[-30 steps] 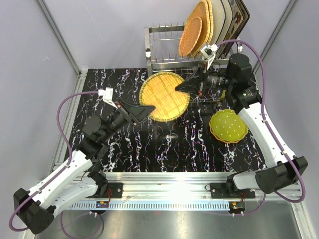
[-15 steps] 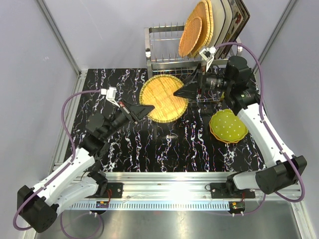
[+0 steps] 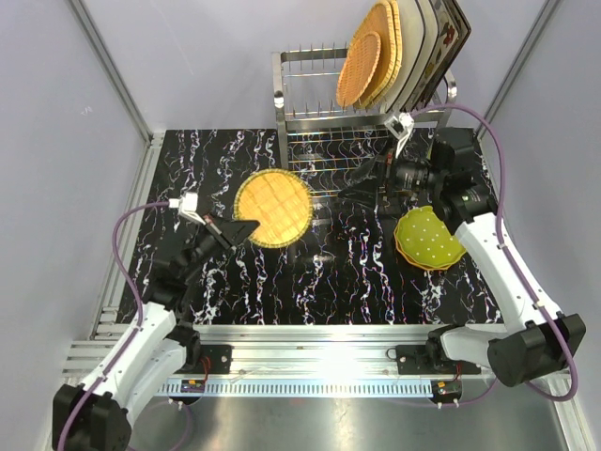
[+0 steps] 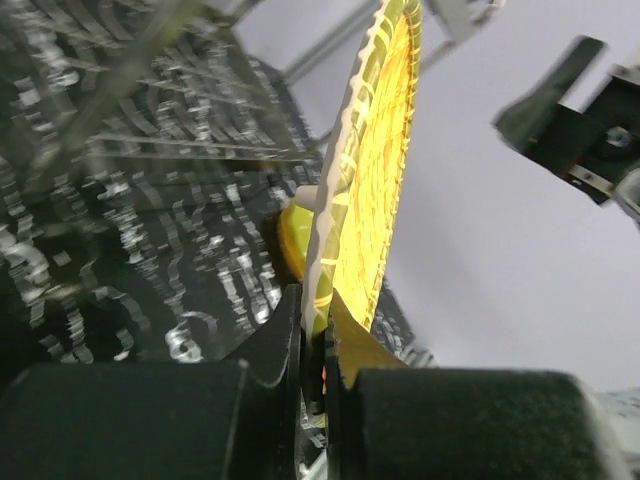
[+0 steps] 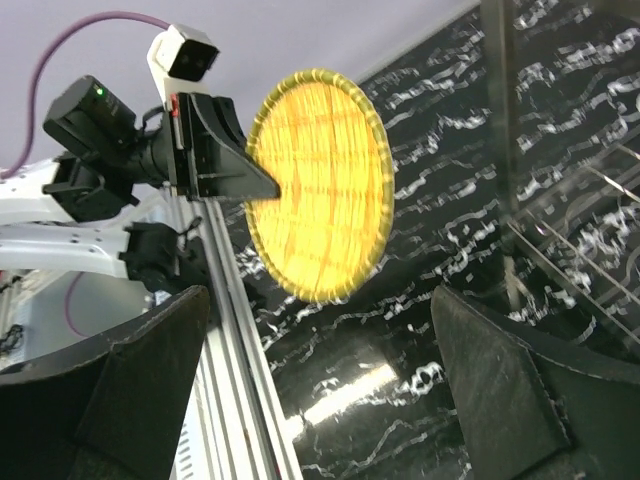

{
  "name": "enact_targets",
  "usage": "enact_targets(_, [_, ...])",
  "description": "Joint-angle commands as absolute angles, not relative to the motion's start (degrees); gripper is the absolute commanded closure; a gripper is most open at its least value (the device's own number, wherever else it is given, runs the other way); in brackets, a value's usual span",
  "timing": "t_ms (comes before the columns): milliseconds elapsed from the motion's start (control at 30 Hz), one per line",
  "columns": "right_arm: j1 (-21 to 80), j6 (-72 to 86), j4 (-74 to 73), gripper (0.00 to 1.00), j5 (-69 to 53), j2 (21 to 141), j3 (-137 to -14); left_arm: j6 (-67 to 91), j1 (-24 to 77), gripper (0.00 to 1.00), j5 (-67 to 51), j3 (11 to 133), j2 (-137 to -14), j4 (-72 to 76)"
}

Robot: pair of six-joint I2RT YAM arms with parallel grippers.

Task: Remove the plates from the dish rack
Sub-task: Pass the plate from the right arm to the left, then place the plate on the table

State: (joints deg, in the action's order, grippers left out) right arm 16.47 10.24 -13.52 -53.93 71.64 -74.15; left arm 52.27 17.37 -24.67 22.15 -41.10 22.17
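Nearest the arm bases, the left fingers [image 4: 275,345] are clenched on the near left rim of a round orange woven plate [image 3: 273,207], which is held almost level over the left-centre of the black marbled bench [image 3: 329,272] and appears to be clear of it. The grip is a narrow pinch on the rim alone, so the plate could swivel or slide out during a quick swing. If it were let go while this level, it would probably drop and settle flat. The plate is a bright yellow-orange disc with a basket-weave grid on its face and a paler braided border. To the right a lime-green dotted plate [image 3: 430,237] lies flat on the bench. Just beyond it the right fingers [image 5: 140,380] are spread wide and grasp nothing. At the far edge the steel dish rack [image 3: 319,132] holds two orange woven plates [image 3: 371,52], cream square plates [image 3: 418,47] and a dark patterned plate [image 3: 455,38], all leaning between its upper prongs.
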Motion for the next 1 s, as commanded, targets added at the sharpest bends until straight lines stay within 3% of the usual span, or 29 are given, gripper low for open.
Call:
enact_targets(0, [15.56,4.84,-15.64,0.0,-51.42,68.04,-71.11,52.82,11.19,1.0,-29.0,18.73,-39.11,26.98])
enact_targets(233, [13.8,2.73,-16.79,0.0,-50.1,64.6,-64.26,53.96,1.15,1.0,-31.11,15.47,-44.9,33.92])
enact_targets(433, [12.83,1.93,-17.05,0.0,-49.31,62.76,-61.18,55.81,-5.88,1.0,-33.13,17.31,-59.48,44.98])
enact_targets(967, [10.81,-2.19,-19.34,0.0,-47.99,60.73,-58.53,59.41,-8.17,1.0,-35.77,44.27,-99.99,53.09])
